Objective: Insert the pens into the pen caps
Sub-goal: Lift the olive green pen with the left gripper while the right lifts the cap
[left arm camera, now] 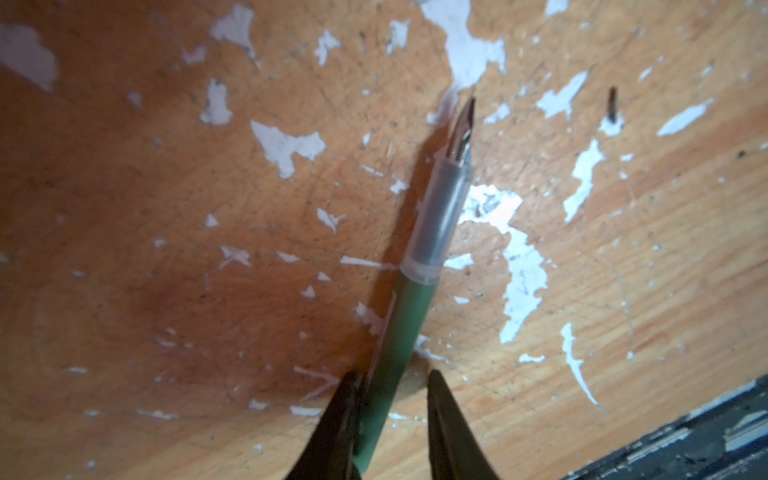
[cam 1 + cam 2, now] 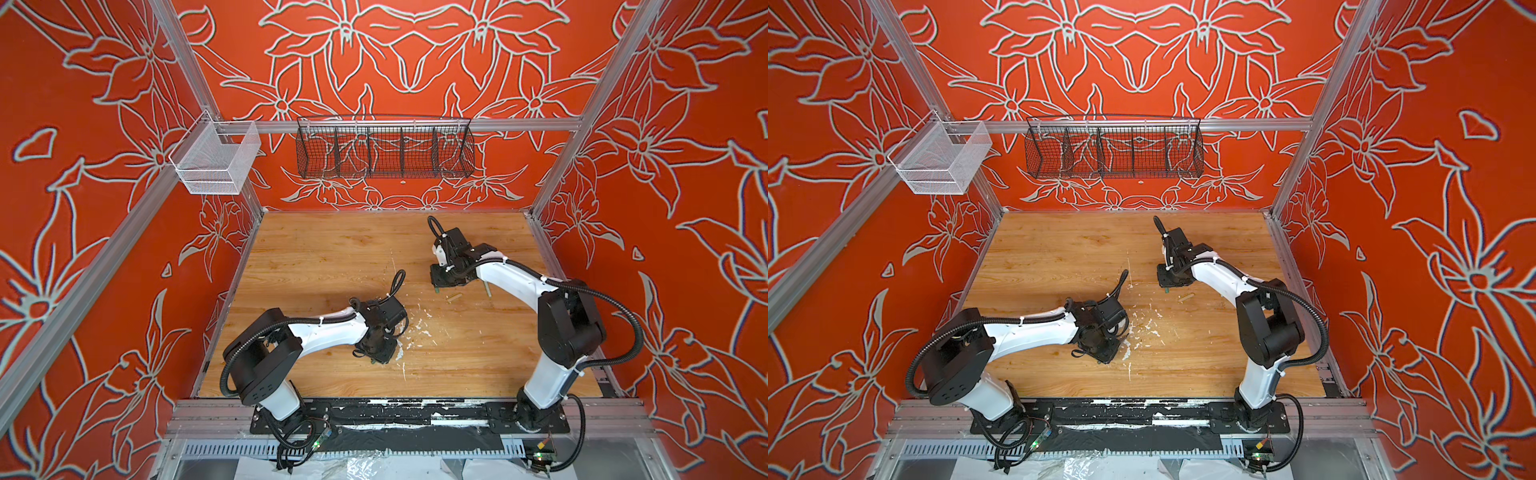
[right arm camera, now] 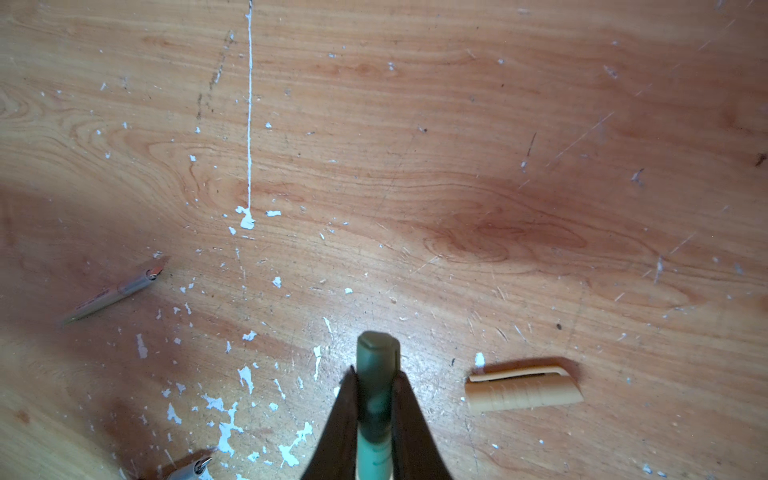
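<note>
A: Right gripper (image 3: 376,372) status?
B: Clamped on the green cap (image 3: 377,351), just beside the tan cap (image 3: 523,392).
A: Left gripper (image 1: 391,374)?
B: Well apart from the tan cap. Jaws straddle the dark green pen (image 1: 409,316) on the table (image 1: 124,208). It's not gripped yet.

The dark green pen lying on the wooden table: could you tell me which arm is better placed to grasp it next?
Left. The left gripper straddles the slim dark green pen, jaws not quite closed; the right gripper is shut on a stubby green pen cap.
</note>
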Robot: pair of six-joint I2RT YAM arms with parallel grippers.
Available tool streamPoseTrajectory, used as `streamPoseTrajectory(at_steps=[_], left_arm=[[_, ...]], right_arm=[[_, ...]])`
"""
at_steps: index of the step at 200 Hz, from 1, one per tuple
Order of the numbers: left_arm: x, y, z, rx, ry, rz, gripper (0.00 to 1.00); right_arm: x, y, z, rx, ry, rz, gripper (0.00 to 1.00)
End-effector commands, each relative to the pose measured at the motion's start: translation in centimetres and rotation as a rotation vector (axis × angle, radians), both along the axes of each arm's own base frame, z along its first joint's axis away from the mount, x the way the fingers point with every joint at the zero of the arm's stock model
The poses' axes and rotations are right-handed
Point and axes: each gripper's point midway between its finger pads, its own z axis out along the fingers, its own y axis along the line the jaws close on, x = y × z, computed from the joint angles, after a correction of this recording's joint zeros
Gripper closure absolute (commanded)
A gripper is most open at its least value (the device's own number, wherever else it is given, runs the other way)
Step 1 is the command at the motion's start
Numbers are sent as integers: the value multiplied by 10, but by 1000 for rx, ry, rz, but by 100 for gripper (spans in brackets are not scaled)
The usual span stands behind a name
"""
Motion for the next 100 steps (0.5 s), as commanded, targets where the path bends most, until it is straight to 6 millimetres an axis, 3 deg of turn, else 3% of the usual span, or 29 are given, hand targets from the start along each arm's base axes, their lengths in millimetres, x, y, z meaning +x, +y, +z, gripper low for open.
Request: streamPoseTrajectory(at_steps=[1,40,100], left_arm=[[-15,13,-13,63,53,6,79],[-9,12,-9,63,29,5,87],[11,-2,14,29,-54,-32,100]], right_arm=[[-2,-3,9,20,-16,-16,85],[-3,-4,12,23,-24,-17,85],[-2,-4,31,76,-75,-35,85]])
